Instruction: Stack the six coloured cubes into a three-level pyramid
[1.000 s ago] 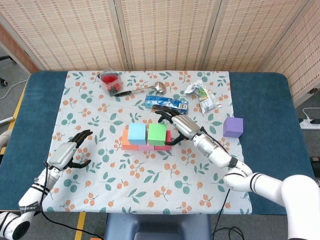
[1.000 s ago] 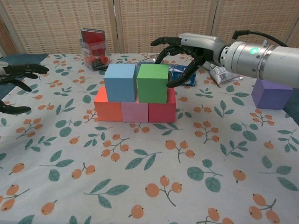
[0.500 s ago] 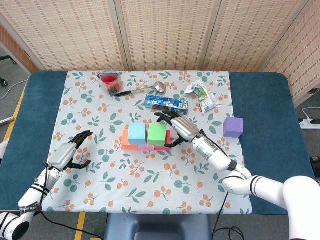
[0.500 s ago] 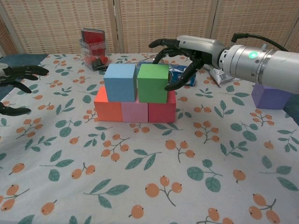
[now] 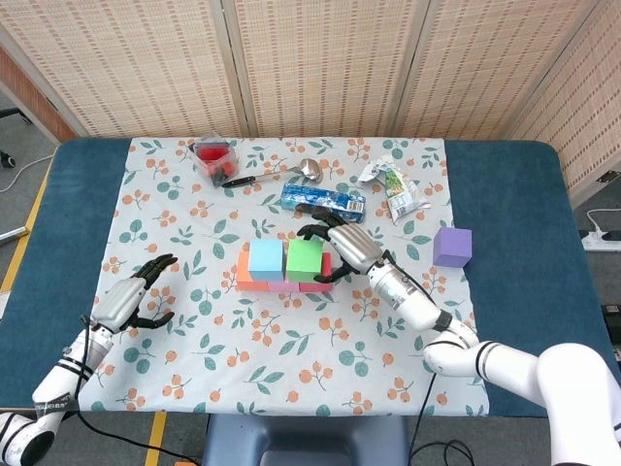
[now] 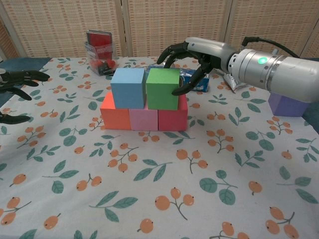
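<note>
At the near left of the floral cloth (image 5: 194,320), the left hand (image 5: 131,299) is seen with dark fingers spread, nothing held. Far left, a clear box (image 5: 213,157) is filled with red items. At centre, matte square-edged cubes are stacked: orange (image 6: 114,113), pink (image 6: 143,119) and red (image 6: 172,117) below, blue cube (image 6: 128,88) and green cube (image 6: 162,88) above. The right hand (image 6: 192,59) is curved openly around the green cube's right side; contact cannot be told. Far right, the purple cube (image 5: 452,247) is set alone.
</note>
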`<action>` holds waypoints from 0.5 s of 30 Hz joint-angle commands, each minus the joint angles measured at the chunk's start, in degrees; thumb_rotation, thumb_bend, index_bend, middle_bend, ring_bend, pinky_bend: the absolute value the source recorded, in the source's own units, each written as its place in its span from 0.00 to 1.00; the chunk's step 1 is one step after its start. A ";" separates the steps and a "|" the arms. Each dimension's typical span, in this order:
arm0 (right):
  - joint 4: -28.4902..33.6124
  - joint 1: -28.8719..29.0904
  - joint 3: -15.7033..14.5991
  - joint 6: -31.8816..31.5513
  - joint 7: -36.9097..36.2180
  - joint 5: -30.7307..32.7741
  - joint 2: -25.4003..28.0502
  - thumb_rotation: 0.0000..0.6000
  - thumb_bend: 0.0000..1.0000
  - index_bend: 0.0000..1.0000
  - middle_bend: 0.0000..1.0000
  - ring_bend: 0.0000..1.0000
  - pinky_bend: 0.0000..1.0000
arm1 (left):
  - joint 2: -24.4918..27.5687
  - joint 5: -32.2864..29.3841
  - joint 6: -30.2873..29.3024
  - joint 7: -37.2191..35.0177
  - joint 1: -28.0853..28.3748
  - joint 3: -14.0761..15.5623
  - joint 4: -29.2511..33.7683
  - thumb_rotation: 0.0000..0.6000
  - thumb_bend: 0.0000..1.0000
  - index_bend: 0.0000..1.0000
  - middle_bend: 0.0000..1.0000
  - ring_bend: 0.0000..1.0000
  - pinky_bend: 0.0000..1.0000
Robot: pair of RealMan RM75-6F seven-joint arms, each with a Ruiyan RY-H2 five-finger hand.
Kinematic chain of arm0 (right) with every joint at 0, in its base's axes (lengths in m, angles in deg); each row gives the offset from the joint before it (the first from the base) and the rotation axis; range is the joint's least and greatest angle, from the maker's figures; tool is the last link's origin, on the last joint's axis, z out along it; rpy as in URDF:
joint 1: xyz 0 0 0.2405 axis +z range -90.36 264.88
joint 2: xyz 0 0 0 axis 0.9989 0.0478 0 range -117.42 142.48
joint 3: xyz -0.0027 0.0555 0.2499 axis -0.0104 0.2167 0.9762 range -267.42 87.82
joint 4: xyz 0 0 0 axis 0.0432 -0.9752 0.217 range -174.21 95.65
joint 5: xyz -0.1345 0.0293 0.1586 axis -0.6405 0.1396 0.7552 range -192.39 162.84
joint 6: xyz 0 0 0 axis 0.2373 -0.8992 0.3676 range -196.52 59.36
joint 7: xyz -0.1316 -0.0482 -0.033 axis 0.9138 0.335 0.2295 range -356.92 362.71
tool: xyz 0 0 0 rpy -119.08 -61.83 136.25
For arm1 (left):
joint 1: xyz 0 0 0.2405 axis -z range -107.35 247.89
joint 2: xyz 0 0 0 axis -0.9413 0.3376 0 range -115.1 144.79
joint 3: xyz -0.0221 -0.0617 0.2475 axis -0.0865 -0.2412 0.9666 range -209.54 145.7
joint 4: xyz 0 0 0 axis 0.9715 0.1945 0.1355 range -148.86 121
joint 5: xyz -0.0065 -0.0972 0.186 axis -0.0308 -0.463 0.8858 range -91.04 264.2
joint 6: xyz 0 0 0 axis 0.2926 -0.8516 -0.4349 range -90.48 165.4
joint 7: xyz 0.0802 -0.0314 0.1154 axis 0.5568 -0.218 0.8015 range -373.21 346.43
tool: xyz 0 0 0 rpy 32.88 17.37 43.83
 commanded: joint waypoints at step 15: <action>-1.61 1.11 -0.95 -0.43 -5.36 -3.50 0.95 1.00 0.01 0.29 0.34 0.10 0.05 | 0.03 0.10 0.79 -0.80 0.54 0.08 -0.45 1.00 0.31 0.00 0.00 0.00 0.19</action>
